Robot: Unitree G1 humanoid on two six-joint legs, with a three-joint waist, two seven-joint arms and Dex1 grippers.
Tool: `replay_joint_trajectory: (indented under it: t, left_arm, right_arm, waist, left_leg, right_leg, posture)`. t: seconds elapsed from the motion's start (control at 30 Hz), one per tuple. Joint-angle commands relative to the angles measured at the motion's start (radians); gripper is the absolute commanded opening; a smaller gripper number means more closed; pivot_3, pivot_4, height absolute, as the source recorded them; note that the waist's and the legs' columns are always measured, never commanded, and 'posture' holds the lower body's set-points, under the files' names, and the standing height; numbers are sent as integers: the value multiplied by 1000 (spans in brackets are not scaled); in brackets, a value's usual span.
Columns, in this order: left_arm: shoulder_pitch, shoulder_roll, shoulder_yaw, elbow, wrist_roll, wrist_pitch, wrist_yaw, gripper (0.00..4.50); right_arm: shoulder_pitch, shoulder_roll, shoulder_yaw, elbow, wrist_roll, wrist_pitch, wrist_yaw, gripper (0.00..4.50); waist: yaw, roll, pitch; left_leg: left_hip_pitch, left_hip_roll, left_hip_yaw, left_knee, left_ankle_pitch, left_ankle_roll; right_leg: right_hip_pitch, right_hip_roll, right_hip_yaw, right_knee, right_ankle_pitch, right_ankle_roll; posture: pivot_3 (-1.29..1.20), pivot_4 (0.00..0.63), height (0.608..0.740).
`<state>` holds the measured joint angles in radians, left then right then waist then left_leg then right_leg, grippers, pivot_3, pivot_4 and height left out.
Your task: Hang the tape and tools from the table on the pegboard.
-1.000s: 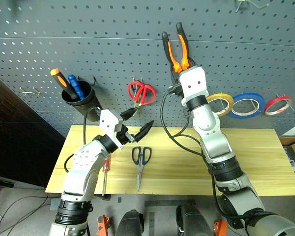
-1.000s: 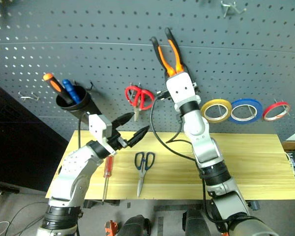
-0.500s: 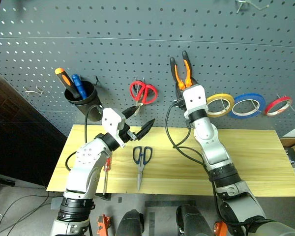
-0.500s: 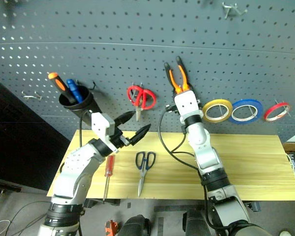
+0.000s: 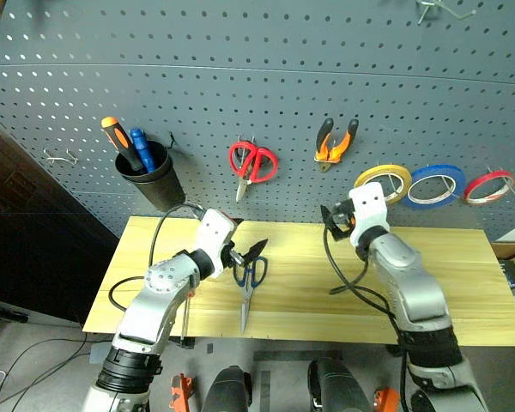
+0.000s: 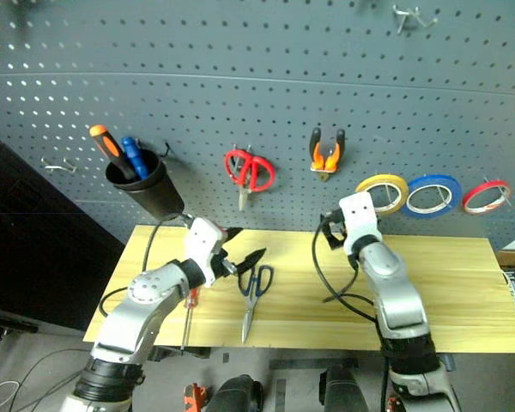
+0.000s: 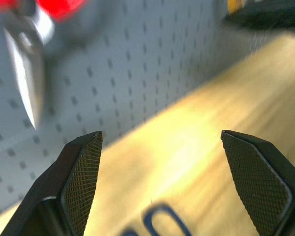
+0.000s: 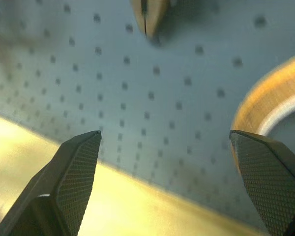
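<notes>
Orange-and-black-handled small pliers now hung on dark grey pegboard, released; right gripper lowered, spread empty; left gripper spread empty; black cup: screwdrivers.

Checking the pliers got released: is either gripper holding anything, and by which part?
Nothing is held. The right gripper and left gripper are both open and empty; the pliers hang on the pegboard.
</notes>
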<state>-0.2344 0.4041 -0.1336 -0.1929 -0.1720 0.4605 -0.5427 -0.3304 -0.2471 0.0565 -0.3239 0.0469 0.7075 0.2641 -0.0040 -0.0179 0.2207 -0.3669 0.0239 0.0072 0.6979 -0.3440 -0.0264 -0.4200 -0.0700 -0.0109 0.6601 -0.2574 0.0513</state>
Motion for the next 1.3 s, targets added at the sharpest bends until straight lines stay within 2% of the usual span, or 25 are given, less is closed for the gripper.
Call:
replay_joint_trajectory:
  t: [0.03, 0.1, 0.2, 0.27, 0.43, 0.57, 0.8, 0.93, 1.07, 1.23, 1.3]
  left_arm:
    - [26, -5, -52, -39, 44, 121, 48, 4094]
    - [41, -18, -77, -41, 60, 194, 76, 4094]
    - [56, -57, -85, -43, 47, 328, 112, 4094]
    - [63, -81, -76, -38, 52, 382, 144, 4094]
    - [63, -130, -69, -13, 85, 473, 238, 4094]
    - [40, -199, -70, 61, 101, 540, 310, 4094]
    - [1, -282, -41, 207, 117, 588, 391, 4094]
    - [-6, -320, -14, 232, 128, 615, 444, 4094]
    - [-21, -328, -12, 210, 134, 615, 457, 4094]
    - [-51, -322, 20, 176, 137, 585, 471, 4094]
    - [-53, -323, 29, 166, 129, 623, 470, 4094]
  right_arm:
    - [76, -77, -28, -191, 131, 172, 130, 4490]
    - [120, -140, -32, -261, 195, 245, 194, 4490]
    - [195, -252, -48, -423, 403, 340, 375, 4490]
    - [209, -266, -96, -485, 513, 413, 400, 4490]
    - [217, -328, -90, -496, 529, 433, 366, 4490]
    - [192, -325, -69, -501, 547, 437, 334, 4490]
    - [181, -360, -60, -515, 566, 435, 319, 4490]
    - [180, -382, -65, -519, 581, 432, 311, 4490]
    - [180, -396, -76, -520, 596, 430, 304, 4490]
    - [188, -406, -88, -518, 606, 424, 288, 4490]
    - [191, -410, -91, -518, 611, 422, 284, 4490]
  waist:
    - [0, 0, 0]
    - [-1, 0, 0]
    - [-1, 0, 1]
    - [-5, -1, 1]
    - [-8, -1, 1]
    - [-12, -1, 1]
    - [-16, -1, 0]
    - [-23, 1, -4]
    - [-27, 1, -6]
    - [-28, 0, -5]
    - [-27, 0, -5]
  left_leg:
    - [0, 0, -1, 0, 0, 1]
    - [0, 0, -1, 0, -2, 3]
    - [0, -1, -2, 0, -2, 4]
    - [0, -1, -3, 0, -2, 4]
    - [4, -1, -7, 1, -2, 4]
    - [4, -1, -7, 1, -2, 5]
    - [4, -2, -8, 1, -2, 5]
    - [8, -2, -8, 1, -2, 5]
    - [11, -2, -8, 1, -2, 5]
    - [10, -2, -9, 1, -2, 5]
    - [8, -2, -9, 1, -2, 5]
  right_leg:
    - [0, 0, 0, 0, 0, 0]
    - [0, 0, 0, -1, 0, 0]
    - [0, 0, 0, -1, 0, 0]
    - [1, 1, -1, -1, 0, -1]
    - [6, 2, -1, -1, -1, -1]
    - [6, 2, -1, -1, -1, -1]
    - [7, 1, -2, -2, -1, -1]
    - [11, 0, -2, -3, -1, -1]
    - [15, 1, -2, -3, -1, -1]
    - [13, 1, -2, -3, -1, -1]
    - [12, 1, -3, -3, -1, -1]
  posture:
    - [28, 211, 740]
    - [24, 214, 740]
    - [-1, 227, 740]
    - [-11, 230, 740]
    - [-31, 227, 740]
    - [-52, 227, 740]
    - [-77, 223, 740]
    - [-93, 220, 740]
    - [-95, 217, 740]
    - [-93, 217, 740]
    - [-88, 220, 740]
